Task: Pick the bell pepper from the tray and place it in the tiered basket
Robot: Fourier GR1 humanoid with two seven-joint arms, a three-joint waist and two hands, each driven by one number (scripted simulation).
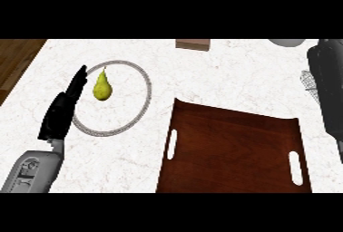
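My left hand [64,106] shows at the left of the head view, fingers straight and laid together, pointing up the bench [221,77] along the left rim of a round wire ring [145,97]. Inside that ring lies a yellow-green pear [101,86], stem pointing away from me, just beside my fingertips but apart from them. My right hand [326,77] is a dark shape along the right edge, reaching up toward the far corner; I cannot tell whether its fingers are spread or closed, nor whether it holds anything. Just beside it a bit of wire mesh [307,81] peeks out. Between the two arms sits the dark wooden tray [231,154], with a slot handle at each side. I see no bell pepper on the tray or anywhere on the bench. At the far edge are a brownish block [193,43] and a pale rounded object [289,42].
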